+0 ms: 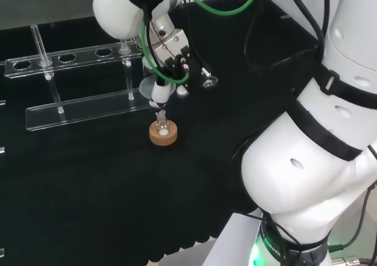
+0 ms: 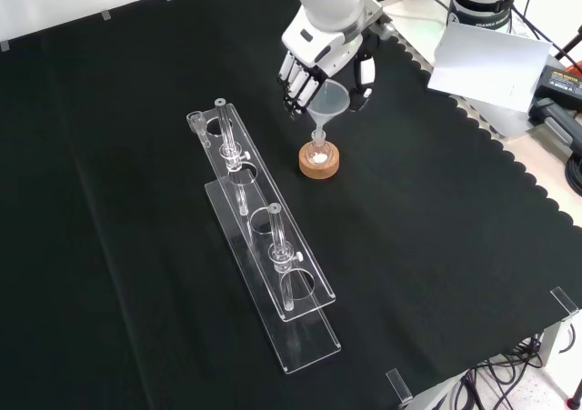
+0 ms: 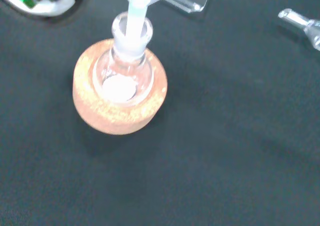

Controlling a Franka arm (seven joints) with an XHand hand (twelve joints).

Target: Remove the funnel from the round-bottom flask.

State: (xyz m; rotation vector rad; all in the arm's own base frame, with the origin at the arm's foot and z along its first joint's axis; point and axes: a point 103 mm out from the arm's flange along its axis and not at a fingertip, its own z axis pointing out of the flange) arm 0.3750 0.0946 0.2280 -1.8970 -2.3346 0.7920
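Funnel [image 3: 134, 10] cone runs off the wrist view's edge, just the stem in sight. Fingers [image 2: 293, 75] partly behind the funnel cone in the front view, contact unclear. Head view: hand [image 1: 168, 48] covers most of the funnel. Flask [image 1: 162, 126] too small to make out.

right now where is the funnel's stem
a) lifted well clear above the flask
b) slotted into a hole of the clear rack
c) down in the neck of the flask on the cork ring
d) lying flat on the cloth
c: the wrist view shows the funnel stem running into the neck of the round-bottom flask, which sits in the cork ring, while the robot hand curls round the funnel's cone.
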